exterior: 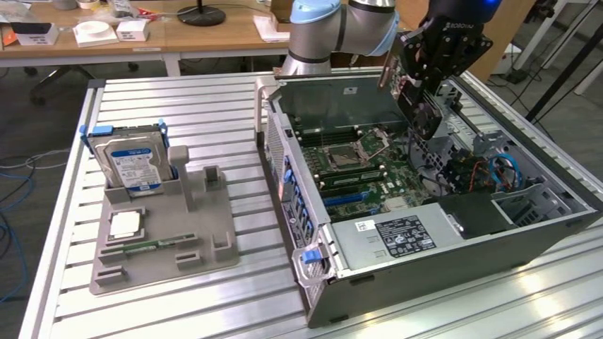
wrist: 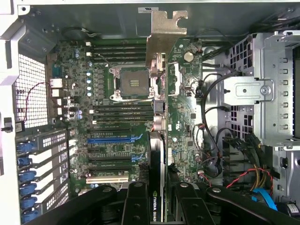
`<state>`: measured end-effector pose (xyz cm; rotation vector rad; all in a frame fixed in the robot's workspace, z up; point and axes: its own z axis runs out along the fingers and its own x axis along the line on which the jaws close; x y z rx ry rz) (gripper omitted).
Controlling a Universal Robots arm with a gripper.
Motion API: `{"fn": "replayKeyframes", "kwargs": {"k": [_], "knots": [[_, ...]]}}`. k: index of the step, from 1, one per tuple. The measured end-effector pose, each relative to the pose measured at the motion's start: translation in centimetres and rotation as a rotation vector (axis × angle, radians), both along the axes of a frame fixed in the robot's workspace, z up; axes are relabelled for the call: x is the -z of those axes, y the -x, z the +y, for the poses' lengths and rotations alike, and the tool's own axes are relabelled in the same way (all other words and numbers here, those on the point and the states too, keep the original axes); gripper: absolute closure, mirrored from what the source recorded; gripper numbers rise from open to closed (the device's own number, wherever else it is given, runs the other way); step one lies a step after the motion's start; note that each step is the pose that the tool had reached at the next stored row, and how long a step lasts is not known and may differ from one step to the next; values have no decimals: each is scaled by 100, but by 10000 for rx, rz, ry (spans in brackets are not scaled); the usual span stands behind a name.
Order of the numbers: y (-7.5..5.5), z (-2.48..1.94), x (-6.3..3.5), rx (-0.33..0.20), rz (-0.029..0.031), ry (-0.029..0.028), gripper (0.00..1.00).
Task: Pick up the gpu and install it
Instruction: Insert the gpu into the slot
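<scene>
We're high above the table (exterior: 188, 311), looking down at an angle, open computer case (exterior: 471, 265) on the exterior view's right; our wrist camera peers close into it, and both share the motherboard (exterior: 386, 180).

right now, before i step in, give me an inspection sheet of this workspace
surface: slatted metal table carrying an open computer case and a grey holder
job's things: gpu held edge-on above the motherboard
clutter: hard drive upright in the holder; memory stick and a chip lying in it
grippers: gripper shut on the gpu, over the open case
cables: red and blue wires inside the case; loose cables on the floor at the exterior view's left
surroundings: wooden desks behind the table, with small boxes on them
</scene>
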<state>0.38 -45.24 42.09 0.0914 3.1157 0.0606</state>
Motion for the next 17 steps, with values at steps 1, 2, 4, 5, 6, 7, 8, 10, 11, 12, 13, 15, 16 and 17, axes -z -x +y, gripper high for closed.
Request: {"fn": "replayKeyframes", "kwargs": {"k": [1,2,4,5,6,7,8,10,11,12,13,15,16,17], "knots": [[0,0,0,-29,0,0,74],[0,0,0,-57,0,-1,74],[0,0,0,-122,0,-1,74],[0,0,0,-158,-1,-1,74],[0,0,0,-198,0,0,74],[0,0,0,-249,0,0,74],[0,0,0,-307,0,-1,74],[0,0,0,-448,0,0,74],[0,0,0,-521,0,0,74],[0,0,0,-597,0,-1,74],[0,0,0,-678,0,0,74],[0,0,0,-851,0,-1,74],[0,0,0,-941,0,0,74],[0,0,0,-1041,0,0,74]]}}
